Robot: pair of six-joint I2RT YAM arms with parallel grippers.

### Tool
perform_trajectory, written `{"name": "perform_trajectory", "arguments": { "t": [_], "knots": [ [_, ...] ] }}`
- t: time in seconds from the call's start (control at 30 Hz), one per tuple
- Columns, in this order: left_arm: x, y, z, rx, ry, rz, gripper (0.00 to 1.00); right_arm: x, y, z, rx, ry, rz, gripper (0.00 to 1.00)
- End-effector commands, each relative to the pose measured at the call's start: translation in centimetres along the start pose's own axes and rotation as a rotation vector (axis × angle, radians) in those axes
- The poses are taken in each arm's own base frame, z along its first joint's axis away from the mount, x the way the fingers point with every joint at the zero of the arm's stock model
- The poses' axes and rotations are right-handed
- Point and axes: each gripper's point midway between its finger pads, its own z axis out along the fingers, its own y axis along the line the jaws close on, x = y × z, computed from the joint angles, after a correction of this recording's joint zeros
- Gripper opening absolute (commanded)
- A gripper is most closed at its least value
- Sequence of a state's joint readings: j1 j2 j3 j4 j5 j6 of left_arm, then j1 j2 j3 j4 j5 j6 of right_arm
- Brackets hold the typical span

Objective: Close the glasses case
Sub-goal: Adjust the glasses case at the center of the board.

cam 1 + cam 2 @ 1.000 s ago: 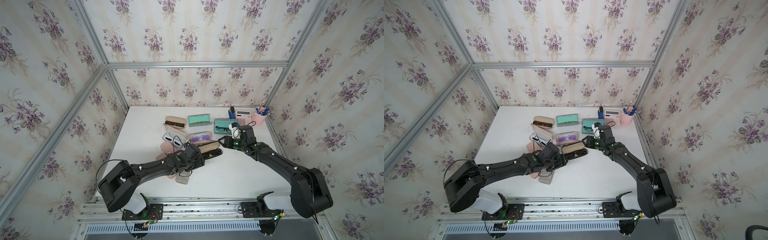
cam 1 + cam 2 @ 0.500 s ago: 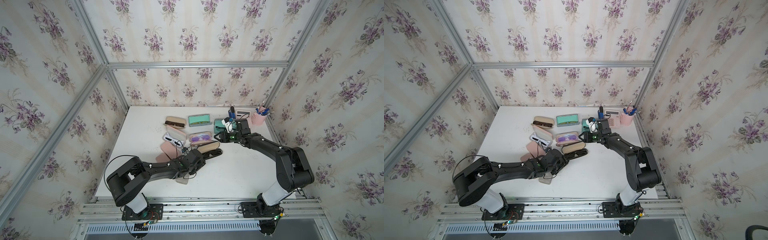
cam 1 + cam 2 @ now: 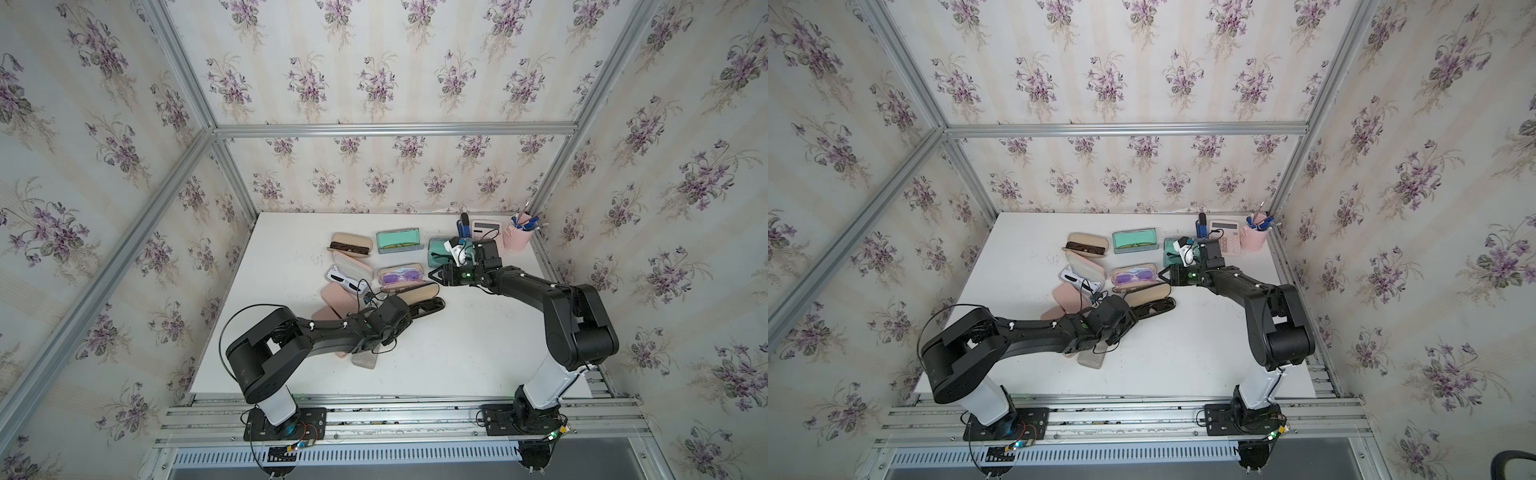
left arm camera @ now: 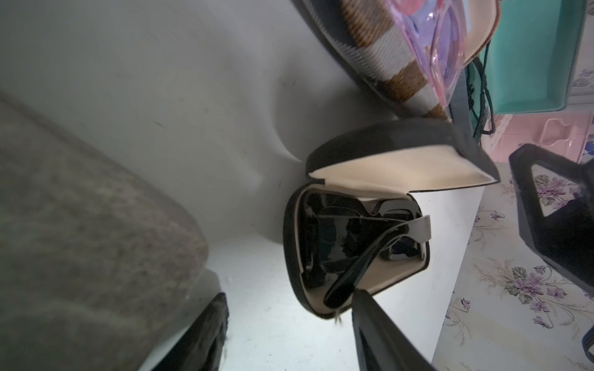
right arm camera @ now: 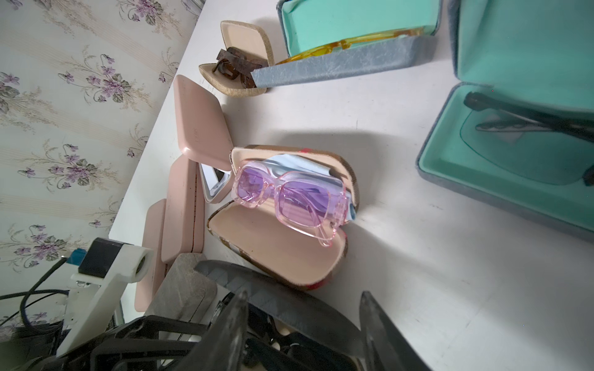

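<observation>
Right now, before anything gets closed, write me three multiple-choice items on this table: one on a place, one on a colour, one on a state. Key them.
1. Where on the table does the pink pen cup stand?
A. Far right corner
B. Front edge
C. In the middle, among the cases

2. What colour are the lenses of the glasses in the checked case?
A. Green
B. Purple
C. Colourless

3. In what state is the black case?
A. Shut
B. Open and empty
C. Open, with dark glasses inside

Key:
1 A: in both top views the cup stands by the back wall, beside the calculator.
2 B: the right wrist view shows purple lenses in a pink frame.
3 C: the left wrist view shows the lid raised over the dark glasses.
</observation>
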State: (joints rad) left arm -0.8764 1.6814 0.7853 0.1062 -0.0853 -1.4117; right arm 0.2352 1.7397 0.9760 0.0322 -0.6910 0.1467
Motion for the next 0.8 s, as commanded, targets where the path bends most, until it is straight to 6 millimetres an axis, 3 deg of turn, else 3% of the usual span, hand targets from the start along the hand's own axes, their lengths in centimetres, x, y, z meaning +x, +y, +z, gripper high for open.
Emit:
{"name": "perform_trajectory", "arguments": {
  "t": [0.0, 0.4, 0.77],
  "knots": [
    [-0.1, 0.7, 0.4, -0.026, -0.004, 0.003, 0.64, -0.2, 0.7, 0.3, -0.055, -0.008, -0.029, 0.56],
    [-0.8, 2.6, 1.1, -0.087, 0.006, 0.011, 0.59, 1.2, 1.1, 0.3, -0.091, 0.011, -0.018, 0.54],
    [-0.6, 3.5, 1.4, -0.12, 0.027, 0.046, 0.56, 4.2, 2.3, -0.4, -0.122, 0.023, -0.004, 0.53]
  ]
}}
